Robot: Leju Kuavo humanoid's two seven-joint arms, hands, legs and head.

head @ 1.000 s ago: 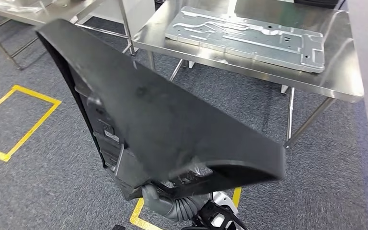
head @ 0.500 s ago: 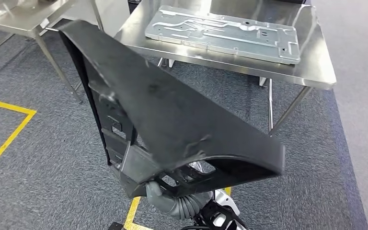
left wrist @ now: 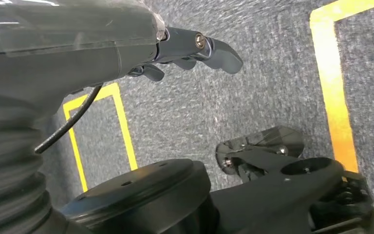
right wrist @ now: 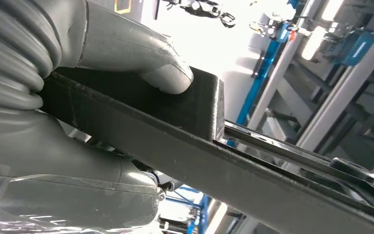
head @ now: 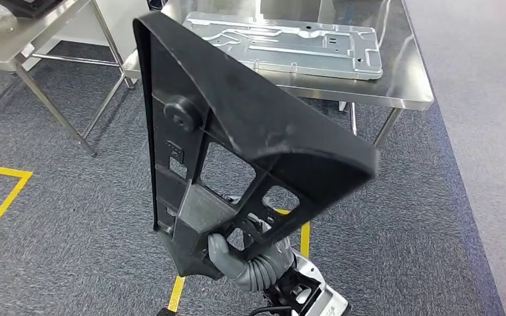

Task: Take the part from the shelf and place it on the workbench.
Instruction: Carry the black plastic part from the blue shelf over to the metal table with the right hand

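The part (head: 237, 145) is a large black plastic panel, roughly triangular, with ribs and cut-outs on the side facing me. In the head view it stands nearly upright in front of me. My right hand (head: 234, 260) grips its lower end from below. In the right wrist view the grey thumb (right wrist: 160, 73) presses on the part's black edge (right wrist: 190, 146). The steel workbench (head: 405, 89) stands just beyond the part. My left hand (left wrist: 141, 48) hangs over the carpet, holding nothing, its dark fingers (left wrist: 216, 48) loosely apart.
A silver stamped metal plate (head: 283, 43) lies across the workbench top. Another steel table (head: 20, 56) stands at the left, its legs on the grey carpet. Yellow floor tape (head: 3, 197) runs at the left and below the part.
The whole view has shifted: the workbench now lies further left and more central. The part has turned more upright in my right hand, showing its ribbed side.
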